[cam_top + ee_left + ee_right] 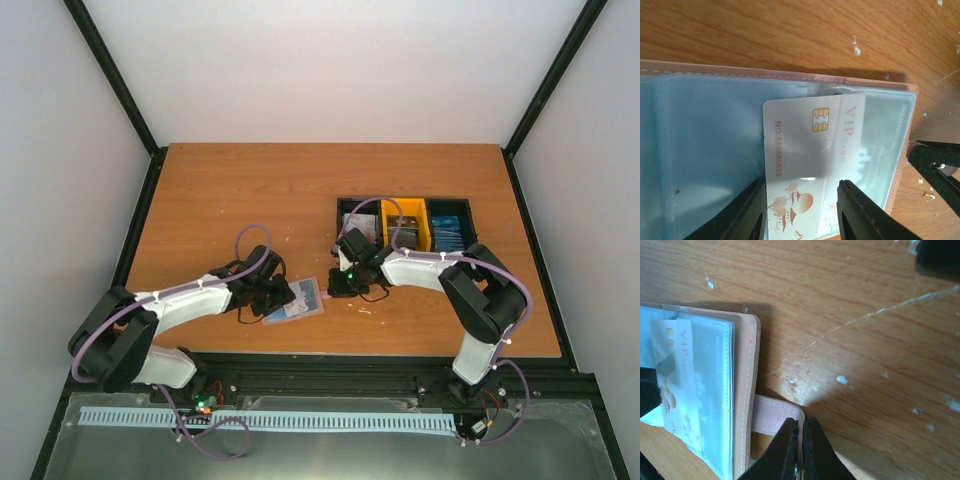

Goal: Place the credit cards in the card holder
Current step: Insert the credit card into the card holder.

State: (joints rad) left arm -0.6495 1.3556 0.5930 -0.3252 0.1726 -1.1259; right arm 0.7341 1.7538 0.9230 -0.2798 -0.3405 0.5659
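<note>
The card holder point(303, 299) lies open on the table, tan-pink outside, pale blue inside point(705, 150). My left gripper point(800, 215) is part open over a white-and-red credit card point(800, 155). The card's far end sits partly under a clear slot. My right gripper point(801, 427) is shut on the holder's tan-pink strap point(772, 415) at its right edge. The card also shows in the right wrist view point(675, 355). More cards lie in stacks of white-and-red point(360, 228), dark grey point(405, 230) and blue point(447, 232).
The card stacks lie in black and yellow bins point(384, 213) behind the right arm. Both grippers point(283, 297) point(340, 288) meet over the holder near the table's front. The table surface point(865, 315) is scratched and flecked white.
</note>
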